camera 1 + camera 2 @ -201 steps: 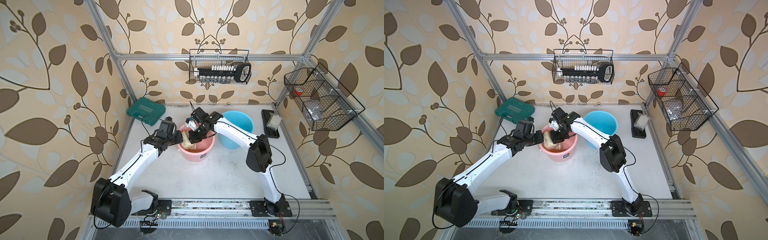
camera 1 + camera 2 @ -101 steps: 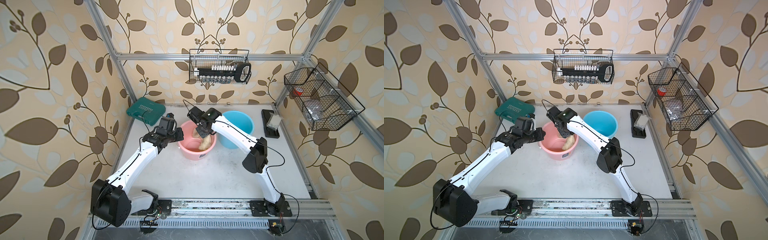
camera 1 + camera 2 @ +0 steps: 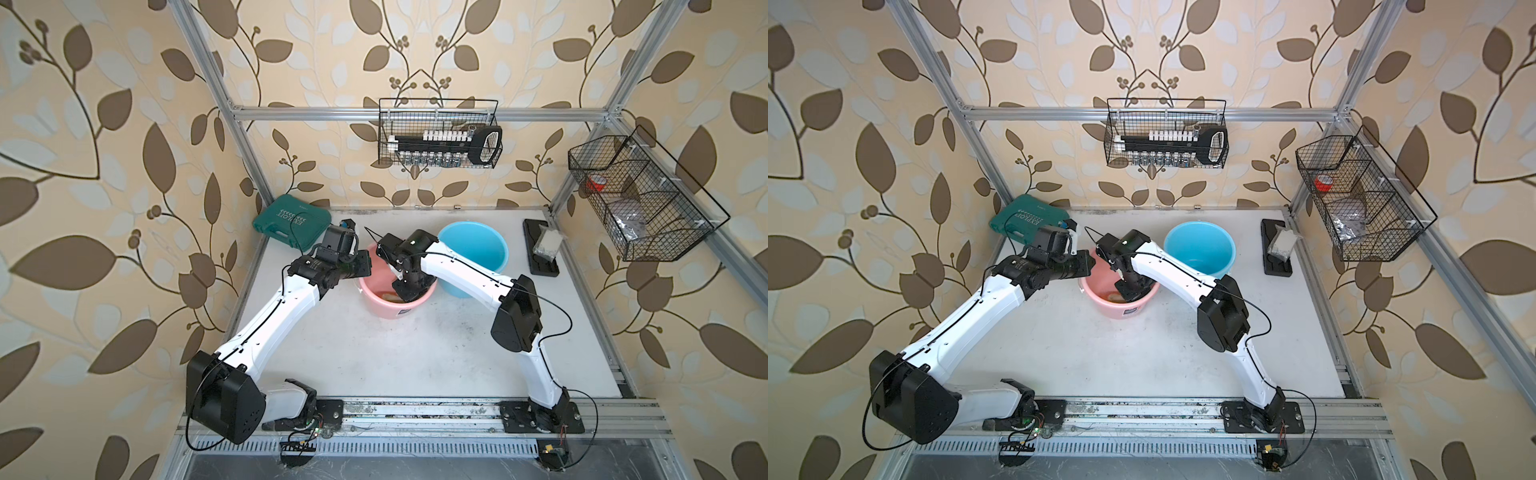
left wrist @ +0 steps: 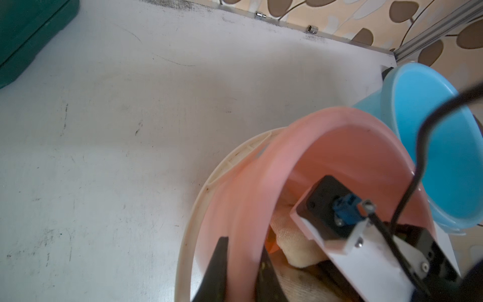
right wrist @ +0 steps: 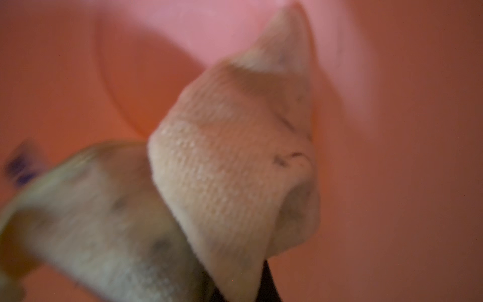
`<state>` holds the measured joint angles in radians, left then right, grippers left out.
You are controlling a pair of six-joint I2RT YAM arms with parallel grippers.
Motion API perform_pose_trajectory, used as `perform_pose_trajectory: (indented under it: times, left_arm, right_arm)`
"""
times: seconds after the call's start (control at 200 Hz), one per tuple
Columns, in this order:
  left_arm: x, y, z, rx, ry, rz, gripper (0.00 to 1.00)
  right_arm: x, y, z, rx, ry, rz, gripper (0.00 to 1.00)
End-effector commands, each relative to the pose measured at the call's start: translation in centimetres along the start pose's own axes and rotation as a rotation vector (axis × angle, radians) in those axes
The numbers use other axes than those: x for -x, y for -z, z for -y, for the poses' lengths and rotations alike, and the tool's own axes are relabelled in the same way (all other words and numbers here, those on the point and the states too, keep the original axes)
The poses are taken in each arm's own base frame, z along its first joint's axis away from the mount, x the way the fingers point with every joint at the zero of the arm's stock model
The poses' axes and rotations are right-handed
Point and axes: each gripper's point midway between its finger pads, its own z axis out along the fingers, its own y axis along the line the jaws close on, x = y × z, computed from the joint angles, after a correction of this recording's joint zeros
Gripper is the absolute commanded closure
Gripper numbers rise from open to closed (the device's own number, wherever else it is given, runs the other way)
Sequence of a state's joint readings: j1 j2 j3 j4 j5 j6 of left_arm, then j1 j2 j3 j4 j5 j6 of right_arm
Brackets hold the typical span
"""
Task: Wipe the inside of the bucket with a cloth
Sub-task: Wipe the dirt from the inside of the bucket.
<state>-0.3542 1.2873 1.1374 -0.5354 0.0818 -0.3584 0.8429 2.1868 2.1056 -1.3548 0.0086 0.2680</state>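
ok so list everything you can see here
table: 1, white, underneath
pink bucket: 1, pink, mid-table
blue bucket: 1, blue, beside the pink one, farther back
cloth: 1, pale yellow, inside pink bucket
case: 1, green, back corner on the left arm's side
tray: 1, black, right arm's side, clear bag on it
back basket: 1, black wire, back wall, holds a tool set
side basket: 1, black wire, side wall, holds red tape
left gripper: 1, black, shut on pink bucket's rim
right gripper: 1, black, in pink bucket, shut on cloth

The pink bucket (image 3: 384, 309) has a cream handle (image 4: 235, 157); the blue bucket (image 3: 473, 249) is plain sky blue. The cloth (image 5: 230, 162) is pale yellow with dark specks. The case (image 3: 286, 218) is teal, and the wallpaper (image 3: 104, 166) is beige with brown leaves.
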Motion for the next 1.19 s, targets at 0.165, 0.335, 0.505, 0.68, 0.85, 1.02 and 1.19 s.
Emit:
perform_pose_trajectory:
  times: [0.165, 0.335, 0.505, 0.68, 0.85, 1.02, 1.19]
  left_arm:
    - [2.6, 1.7, 1.0, -0.03, 0.006, 0.11, 1.0]
    - [2.5, 1.9, 0.8, -0.026, 0.002, 0.112, 1.0]
    - [2.8, 2.1, 0.3, 0.009, -0.008, 0.123, 1.0]
    - [3.4, 2.1, -0.3, 0.052, -0.026, 0.14, 1.0]
    - [3.6, 1.8, -0.2, 0.057, -0.03, 0.132, 1.0]
    - [3.4, 1.5, 0.0, 0.043, -0.013, 0.12, 1.0]
    - [3.3, 1.4, -0.1, 0.045, -0.014, 0.119, 1.0]
  right_arm:
    - [4.0, 7.0, -10.9, 0.694, -0.102, 0.15, 1.0]
    - [5.3, 8.1, -11.4, 0.756, -0.147, 0.174, 1.0]
    - [1.8, 4.7, -7.2, 0.483, -0.14, 0.061, 1.0]
    - [-1.8, 4.5, -1.2, 0.229, -0.158, 0.031, 1.0]
    - [-3.3, 6.9, 4.1, -0.026, -0.14, 0.07, 1.0]
    - [-2.8, 8.9, 7.0, -0.21, -0.109, 0.129, 1.0]
    - [-3.3, 6.5, 3.5, -0.121, -0.039, 0.038, 1.0]
